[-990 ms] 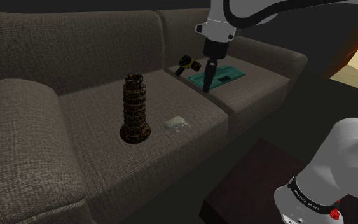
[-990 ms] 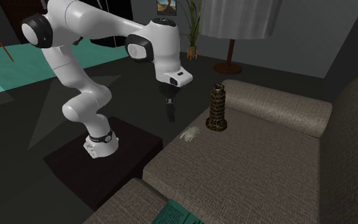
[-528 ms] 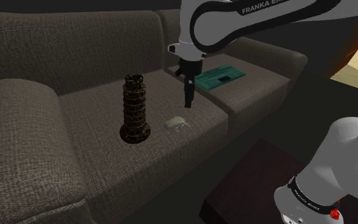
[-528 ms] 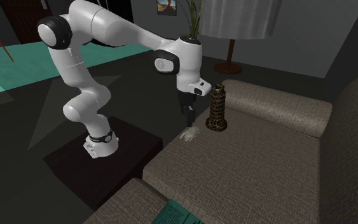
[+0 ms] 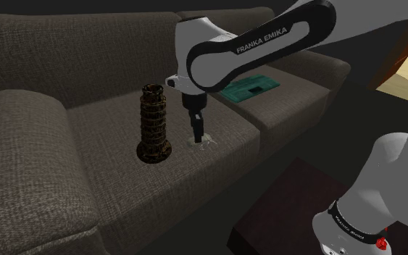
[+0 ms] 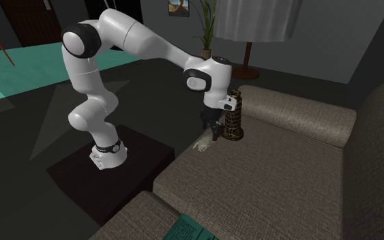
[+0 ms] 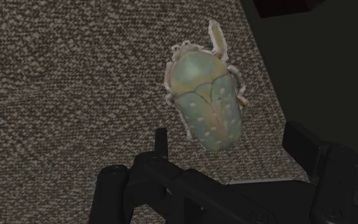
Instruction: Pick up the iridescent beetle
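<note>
Between the tool's (image 7: 229, 133) fingers, set wide apart, sits the rear end of the beetle (image 7: 203, 95). It's pale green with white spots, and neither finger touches it. Beetle lies on the sofa (image 5: 115, 185) seat cushion, just beside the front edge, with dark floor beyond. Bare cushion is open on its other side. Tower model (image 5: 153, 123) stands upright nearby on the shoulder view's left, apart from the tool. Farther back, a teal board (image 5: 250, 85) lies flat on the next cushion. Arm (image 5: 260, 42) link reads "FRANKA EMIKA".
</note>
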Robot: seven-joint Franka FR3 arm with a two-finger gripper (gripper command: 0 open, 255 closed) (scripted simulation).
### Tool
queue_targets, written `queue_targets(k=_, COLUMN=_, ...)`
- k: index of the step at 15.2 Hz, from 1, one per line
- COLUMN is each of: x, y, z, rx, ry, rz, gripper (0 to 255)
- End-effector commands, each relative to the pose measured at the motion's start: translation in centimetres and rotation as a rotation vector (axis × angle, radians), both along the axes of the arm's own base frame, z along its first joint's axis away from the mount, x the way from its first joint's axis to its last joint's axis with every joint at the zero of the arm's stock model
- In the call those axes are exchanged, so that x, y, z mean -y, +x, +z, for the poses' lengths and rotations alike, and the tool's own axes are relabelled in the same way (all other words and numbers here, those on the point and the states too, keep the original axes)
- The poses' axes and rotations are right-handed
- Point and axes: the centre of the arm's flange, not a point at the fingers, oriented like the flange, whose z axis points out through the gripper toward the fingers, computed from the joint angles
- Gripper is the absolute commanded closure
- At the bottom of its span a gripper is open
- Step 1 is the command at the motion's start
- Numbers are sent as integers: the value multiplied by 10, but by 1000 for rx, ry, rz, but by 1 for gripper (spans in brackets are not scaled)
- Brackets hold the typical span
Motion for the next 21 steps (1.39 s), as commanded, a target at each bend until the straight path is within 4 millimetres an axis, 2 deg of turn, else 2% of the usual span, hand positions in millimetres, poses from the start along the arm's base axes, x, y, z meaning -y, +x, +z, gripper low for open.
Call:
queue_targets(k=1, x=-4, y=1, z=-12, rx=-1, ry=-1, rz=8, gripper=0)
queue_targets(k=5, x=-4, y=1, z=-33, rx=-1, ry=-1, rz=8, gripper=0)
queue_targets(k=7, x=-4, y=1, z=-36, rx=-1, ry=-1, rz=8, gripper=0)
queue_targets(k=8, x=-4, y=2, z=-37, rx=-1, ry=-1, rz=8, gripper=255)
queue_targets(k=17, x=-4, y=1, z=-36, rx=-1, ry=-1, rz=8, gripper=255)
queue_targets(k=21, x=-4, y=1, z=-15, rx=-1, ry=-1, rz=8, gripper=255)
